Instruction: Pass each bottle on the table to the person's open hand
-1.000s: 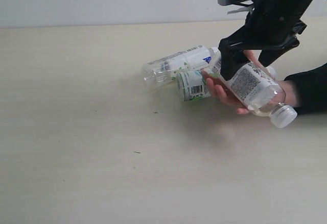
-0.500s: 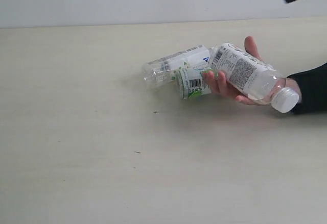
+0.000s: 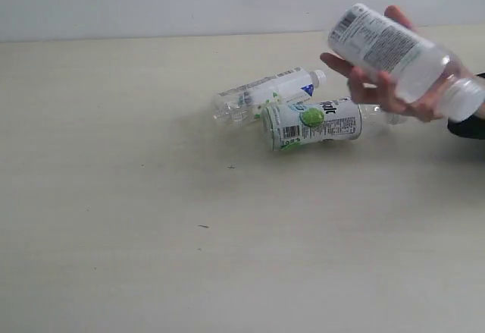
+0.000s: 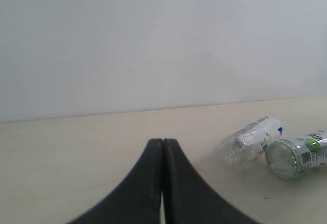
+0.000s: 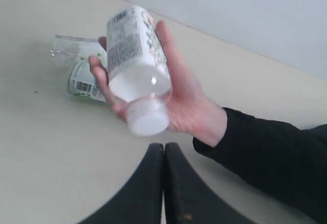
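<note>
My left jaws and right jaws clenching empty, person's hand (image 3: 381, 95) gripping floral-label bottle (image 3: 390, 48) above the table (image 3: 114, 212), green-dot-label bottle (image 3: 314, 123) and slim white-label bottle (image 3: 265, 94) lying side by side.

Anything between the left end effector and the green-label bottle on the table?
No. In the left wrist view, only bare table lies between the left end effector and the green-dot-label bottle. The exterior view misses that end effector.

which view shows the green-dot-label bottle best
The exterior view: the green-dot-label bottle lies on its side, label in plain view. The left wrist view shows only its base end, cut by the frame edge. The right wrist view shows it mostly hidden behind the person's hand.
</note>
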`<state>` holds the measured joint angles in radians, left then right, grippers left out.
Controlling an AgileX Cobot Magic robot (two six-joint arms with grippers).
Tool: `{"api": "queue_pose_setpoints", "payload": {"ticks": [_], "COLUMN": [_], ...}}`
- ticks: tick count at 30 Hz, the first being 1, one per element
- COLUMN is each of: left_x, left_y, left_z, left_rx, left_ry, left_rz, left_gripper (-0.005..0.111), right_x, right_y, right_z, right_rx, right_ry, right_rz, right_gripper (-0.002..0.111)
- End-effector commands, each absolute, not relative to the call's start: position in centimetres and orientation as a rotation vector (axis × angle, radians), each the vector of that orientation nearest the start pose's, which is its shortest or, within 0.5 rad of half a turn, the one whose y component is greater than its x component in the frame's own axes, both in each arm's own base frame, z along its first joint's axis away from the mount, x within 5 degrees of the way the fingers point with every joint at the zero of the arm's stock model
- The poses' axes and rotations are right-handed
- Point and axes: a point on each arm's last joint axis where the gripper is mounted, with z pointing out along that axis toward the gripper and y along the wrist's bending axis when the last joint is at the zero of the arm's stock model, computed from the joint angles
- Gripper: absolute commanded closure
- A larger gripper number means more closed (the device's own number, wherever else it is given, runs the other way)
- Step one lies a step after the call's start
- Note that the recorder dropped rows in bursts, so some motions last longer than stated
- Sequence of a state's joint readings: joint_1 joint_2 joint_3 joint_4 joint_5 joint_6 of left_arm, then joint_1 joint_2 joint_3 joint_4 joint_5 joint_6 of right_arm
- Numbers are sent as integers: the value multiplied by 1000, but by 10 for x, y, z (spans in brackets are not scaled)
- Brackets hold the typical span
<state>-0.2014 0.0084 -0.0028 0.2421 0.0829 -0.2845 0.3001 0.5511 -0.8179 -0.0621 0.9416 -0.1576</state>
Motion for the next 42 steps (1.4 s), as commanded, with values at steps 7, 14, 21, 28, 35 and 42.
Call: {"api": "queue_pose_setpoints", "payload": {"ticks": [7,14,21,28,35,42], "left_x": [57,56,56,56,56,56], "left_y": [-9,-9,-9,-9,-9,-9], "left_z": [205,205,205,205,205,205], "left_rx": [101,100,100,99,99,99], "left_ry": [1572,1572,1577,1579,1579,1579], "left_rz": [-178,-178,-176,-176,-176,-176], "left_gripper": [107,107,107,107,107,107], "right_x": [40,39,40,40,40,40], "right_y": [-1,-6,-7,-6,-6,-6], "right_z": [307,257,255,255,255,255], "right_rx": [-308,-181,-188,-208,-208,-206], "right_ry": [1825,1653,1659,1665,1665,1665], "right_rz": [-25,-8,-19,-3,-3,-1], "right_gripper": [108,108,108,108,108,108]}}
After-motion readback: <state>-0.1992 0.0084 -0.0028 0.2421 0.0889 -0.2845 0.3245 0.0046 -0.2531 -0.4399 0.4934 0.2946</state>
